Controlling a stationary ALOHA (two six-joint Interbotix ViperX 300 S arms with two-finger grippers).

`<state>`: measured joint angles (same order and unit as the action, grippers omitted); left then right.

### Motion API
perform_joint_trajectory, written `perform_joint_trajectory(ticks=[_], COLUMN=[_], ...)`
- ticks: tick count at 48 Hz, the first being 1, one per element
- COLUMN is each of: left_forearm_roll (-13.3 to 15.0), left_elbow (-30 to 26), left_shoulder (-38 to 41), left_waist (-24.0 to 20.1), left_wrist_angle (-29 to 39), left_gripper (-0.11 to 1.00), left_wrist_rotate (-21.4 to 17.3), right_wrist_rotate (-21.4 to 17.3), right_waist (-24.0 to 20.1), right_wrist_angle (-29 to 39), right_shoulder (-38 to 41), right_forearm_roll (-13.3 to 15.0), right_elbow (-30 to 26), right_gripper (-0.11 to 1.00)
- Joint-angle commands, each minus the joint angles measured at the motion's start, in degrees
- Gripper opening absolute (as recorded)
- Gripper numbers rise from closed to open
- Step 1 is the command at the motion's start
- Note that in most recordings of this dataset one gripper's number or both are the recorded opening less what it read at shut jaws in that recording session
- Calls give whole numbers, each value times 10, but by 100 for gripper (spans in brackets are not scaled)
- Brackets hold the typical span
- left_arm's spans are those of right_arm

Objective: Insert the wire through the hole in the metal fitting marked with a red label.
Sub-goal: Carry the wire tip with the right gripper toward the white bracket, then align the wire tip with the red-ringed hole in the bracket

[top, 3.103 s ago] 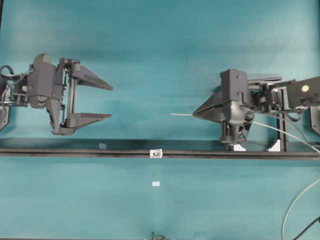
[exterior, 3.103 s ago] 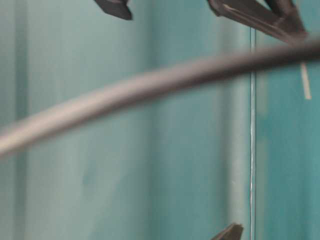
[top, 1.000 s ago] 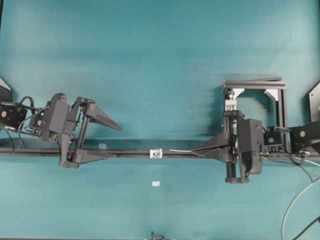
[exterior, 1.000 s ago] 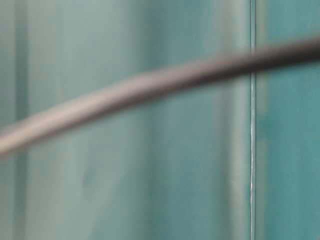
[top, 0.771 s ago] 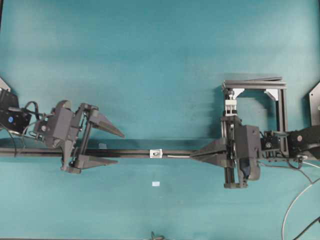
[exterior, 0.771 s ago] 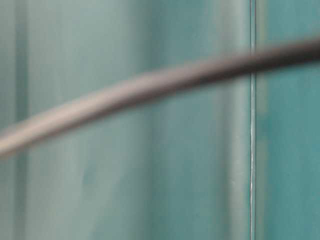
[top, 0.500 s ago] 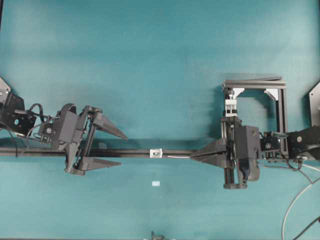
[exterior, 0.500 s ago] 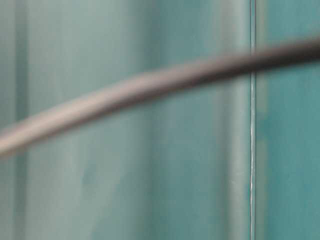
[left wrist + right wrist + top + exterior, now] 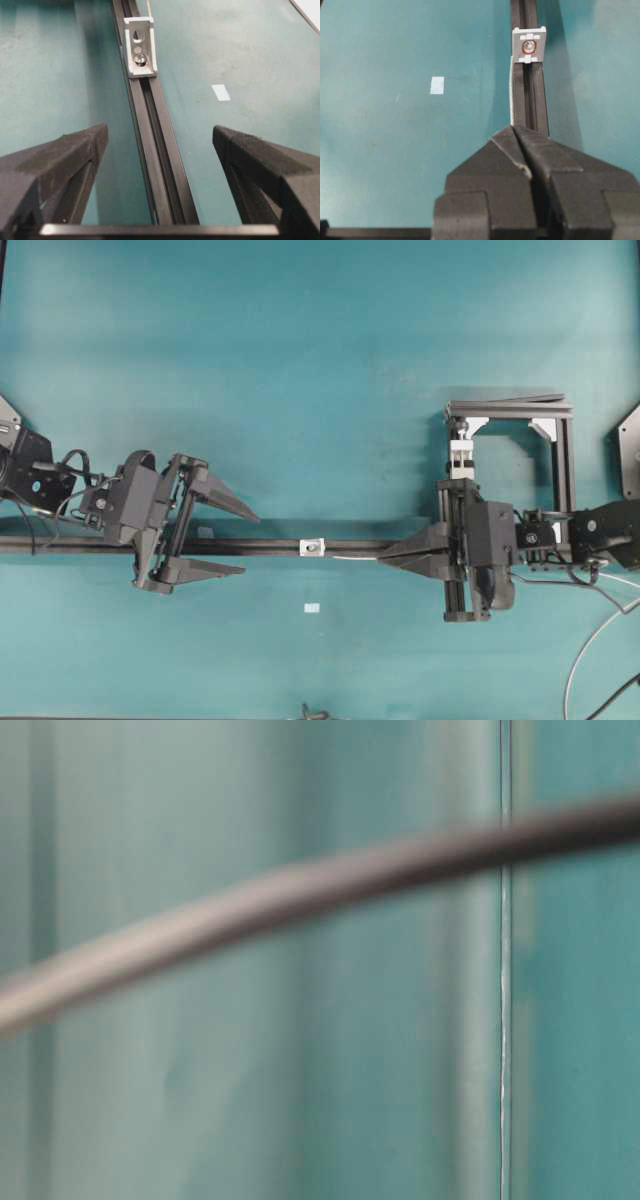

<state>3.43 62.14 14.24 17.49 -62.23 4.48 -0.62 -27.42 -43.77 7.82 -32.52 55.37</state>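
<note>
Wire (image 9: pixel 511 92) is clamped in the closed right gripper (image 9: pixel 382 552), and its tip now lies beside the black rail (image 9: pixel 250 546) at 3 o'clock of the metal fitting (image 9: pixel 313 546), nearer to it than a second ago, but not yet in the hole (image 9: pixel 529 46). The left gripper (image 9: pixel 245 540) has moved closer, at 9 o'clock, with its fingers wide apart across the rail, holding nothing.

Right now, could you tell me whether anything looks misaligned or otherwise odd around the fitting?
Slightly: the wire in the shut right gripper runs along the rail's left edge, beside the metal fitting, off-line from its red-ringed hole.
</note>
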Motion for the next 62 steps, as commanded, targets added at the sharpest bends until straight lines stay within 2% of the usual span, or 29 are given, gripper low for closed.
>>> perform_joint_trajectory(ticks=[1,27,41,62], left_forearm_roll=[2,2,2,2], left_elbow=[-6,-8,-10,-11], left_shoulder=[-6,-5,-4,-4], left_waist=[4,7,7,7], left_wrist_angle=[-6,-3,-2,4], left_gripper=[60,59,59,59], left_wrist_rotate=[-1,-1,-2,-1], right_wrist_rotate=[1,4,15,18], right_waist=[-3,-4,-3,-3], right_wrist_angle=[-7,-14,-18,-25], right_shoulder=[-6,-6,0,6], right_forearm_roll=[-1,-1,-30,-33], right_elbow=[-8,-6,-6,-6], right_gripper=[-1,-1,-1,-1])
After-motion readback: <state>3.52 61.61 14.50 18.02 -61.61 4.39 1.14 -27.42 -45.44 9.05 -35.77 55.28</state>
